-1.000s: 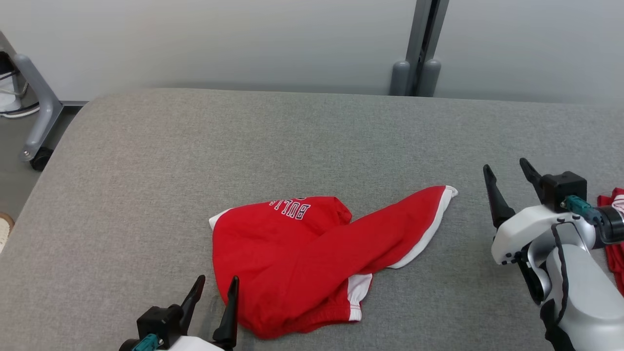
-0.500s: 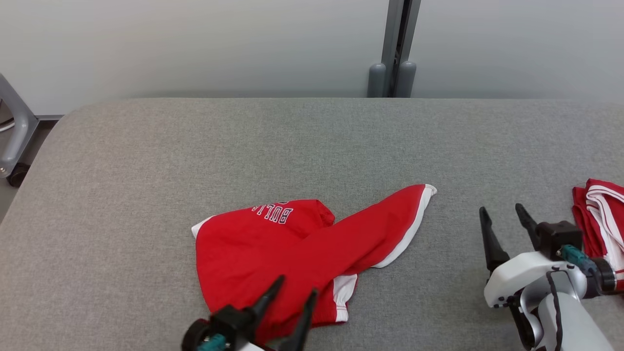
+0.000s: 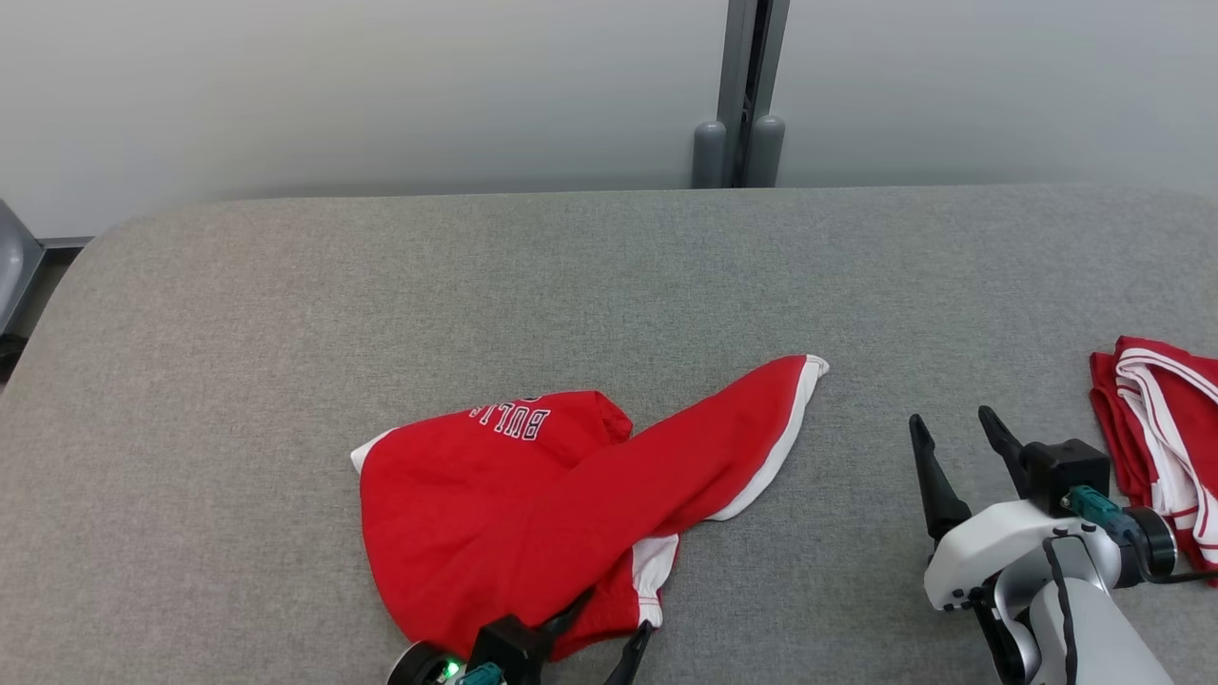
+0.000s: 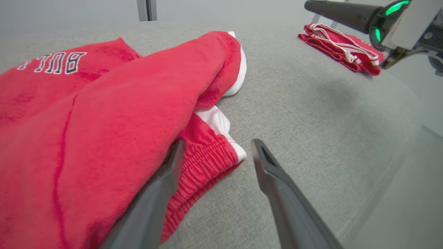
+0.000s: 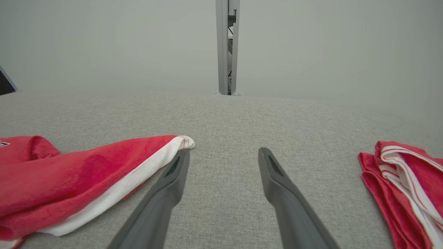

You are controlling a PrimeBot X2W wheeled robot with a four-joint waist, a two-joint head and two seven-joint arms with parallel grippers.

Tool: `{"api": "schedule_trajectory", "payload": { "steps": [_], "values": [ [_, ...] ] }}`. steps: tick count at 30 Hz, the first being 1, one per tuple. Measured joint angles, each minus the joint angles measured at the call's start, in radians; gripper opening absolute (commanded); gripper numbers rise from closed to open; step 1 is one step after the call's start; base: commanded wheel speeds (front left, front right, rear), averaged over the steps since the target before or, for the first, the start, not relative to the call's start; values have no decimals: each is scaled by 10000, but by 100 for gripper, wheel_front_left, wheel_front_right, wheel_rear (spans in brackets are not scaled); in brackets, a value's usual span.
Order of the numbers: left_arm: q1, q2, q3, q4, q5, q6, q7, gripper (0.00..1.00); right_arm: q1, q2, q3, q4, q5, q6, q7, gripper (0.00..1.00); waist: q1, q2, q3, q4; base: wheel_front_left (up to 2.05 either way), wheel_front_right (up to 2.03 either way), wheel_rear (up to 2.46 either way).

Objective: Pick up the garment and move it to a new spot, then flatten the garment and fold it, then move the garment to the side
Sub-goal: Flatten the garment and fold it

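Red shorts [image 3: 514, 504], seemingly soft and light, are lying crumpled; the left gripper [image 4: 218, 142], fingers apart, is hovering at their graspable elastic waistband [image 4: 207, 159].

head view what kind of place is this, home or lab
Likely a lab or test room: a wide grey padded table, a bare pale wall with a grey post, and red shorts plus a folded garment laid out.

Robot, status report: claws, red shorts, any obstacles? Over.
Left claw open at the waistband corner of the red shorts. Right claw open, off to their right. Shorts crumpled on grey table, not lifted. Folded red garment far right, out of the way.
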Motion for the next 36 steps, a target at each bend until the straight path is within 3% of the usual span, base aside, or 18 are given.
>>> {"api": "schedule_trajectory", "payload": {
  "steps": [6,7,8,9,16,23,26,32,36],
  "values": [
    [-128,-6,-31,809,104,125,0,100,10,4,-102,75,-10,0,0,100,0,0,-33,-38,0,0,0],
    [-155,-8,-52,928,138,127,0,62,10,4,-104,75,-23,0,0,100,0,0,-26,-38,0,0,0],
    [-175,-8,-69,1058,199,127,0,46,10,10,-107,73,-21,0,0,100,0,0,-14,-39,0,0,0],
    [-182,-4,-59,1139,199,128,0,0,8,10,-109,73,-21,0,0,100,0,0,0,-38,0,0,0],
    [-430,-2,217,1074,366,230,6,0,2,21,-92,13,27,0,0,100,0,0,-28,29,0,0,0],
    [-595,2,1638,-2232,1116,-17,4,0,164,40,-280,-100,222,0,0,100,0,0,-174,276,0,0,0],
    [-794,109,2406,-2780,1273,-35,6,0,179,44,-268,-109,328,0,0,100,0,0,-200,338,0,0,0],
    [-1047,700,3613,-2245,1319,-115,8,0,155,52,63,-146,644,0,0,100,0,0,-41,260,0,0,0],
    [-1202,1162,3450,-1697,974,-182,6,0,92,56,150,-186,750,0,0,100,0,0,121,135,0,0,0]
  ]
}}
